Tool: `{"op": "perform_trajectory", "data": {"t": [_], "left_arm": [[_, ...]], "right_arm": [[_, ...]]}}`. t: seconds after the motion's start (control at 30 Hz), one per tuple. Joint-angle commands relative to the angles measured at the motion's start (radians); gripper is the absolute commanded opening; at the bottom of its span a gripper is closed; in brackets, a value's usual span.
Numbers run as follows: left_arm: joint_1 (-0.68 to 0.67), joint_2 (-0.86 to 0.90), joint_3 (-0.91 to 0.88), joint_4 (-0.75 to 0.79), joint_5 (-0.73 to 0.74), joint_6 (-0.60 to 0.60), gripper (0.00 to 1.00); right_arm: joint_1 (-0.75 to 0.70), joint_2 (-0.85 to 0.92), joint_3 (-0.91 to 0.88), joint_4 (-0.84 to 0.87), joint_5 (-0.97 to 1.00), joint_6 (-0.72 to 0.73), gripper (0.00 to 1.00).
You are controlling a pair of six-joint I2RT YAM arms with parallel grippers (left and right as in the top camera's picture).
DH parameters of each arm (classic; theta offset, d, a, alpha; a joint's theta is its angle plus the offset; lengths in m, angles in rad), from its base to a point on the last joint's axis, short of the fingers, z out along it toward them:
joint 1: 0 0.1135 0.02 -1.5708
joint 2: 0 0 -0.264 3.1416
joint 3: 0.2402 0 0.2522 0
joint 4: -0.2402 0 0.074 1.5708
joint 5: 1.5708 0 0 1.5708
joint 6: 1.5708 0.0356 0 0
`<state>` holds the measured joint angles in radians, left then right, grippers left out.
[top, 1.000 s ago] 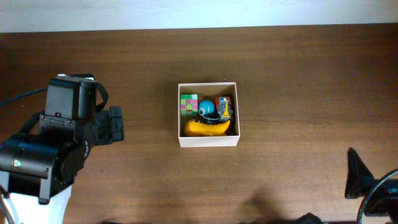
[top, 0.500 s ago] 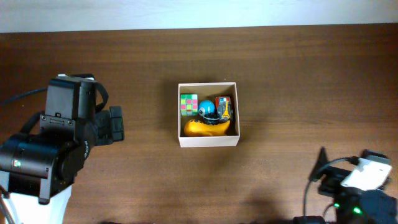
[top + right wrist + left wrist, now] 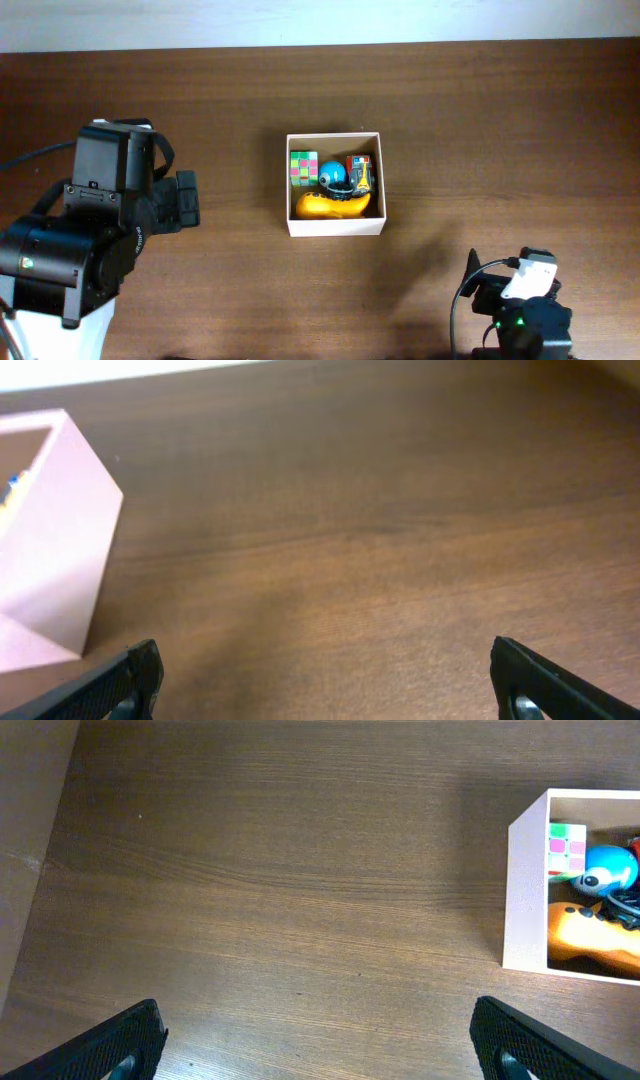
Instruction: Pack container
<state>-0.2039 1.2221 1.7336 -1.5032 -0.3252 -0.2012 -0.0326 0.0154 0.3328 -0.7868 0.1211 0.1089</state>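
Filled container (image 3: 335, 229) sits mid-frame on the table (image 3: 480, 120).
Toys (image 3: 335, 205) lie inside; the left gripper (image 3: 318, 1042) and right gripper (image 3: 325, 682) are both spread wide, holding nothing.

A robotics lab by the look: a dark wood-grain bench (image 3: 500, 120) against a white wall (image 3: 300, 20), a black cabled left arm (image 3: 85, 250) and right arm (image 3: 520, 318), one container (image 3: 335, 227) of toys.

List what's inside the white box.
Inside the container: a multicoloured cube, a blue round toy, a red-and-black item and a yellow-orange toy. Whatever lies under them is covered.
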Motion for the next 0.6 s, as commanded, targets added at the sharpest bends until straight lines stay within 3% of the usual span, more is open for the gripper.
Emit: {"op": "perform_trajectory", "data": {"t": [0.0,0.57], "left_arm": [[0.006,0.0,0.008,0.002,0.005,0.013,0.99],[0.006,0.0,0.008,0.002,0.004,0.013,0.99]], "right_arm": [[-0.009,-0.012,-0.037,0.007,-0.013,0.003,0.99],[-0.008,-0.012,-0.164,0.019,-0.013,0.003,0.99]]}}
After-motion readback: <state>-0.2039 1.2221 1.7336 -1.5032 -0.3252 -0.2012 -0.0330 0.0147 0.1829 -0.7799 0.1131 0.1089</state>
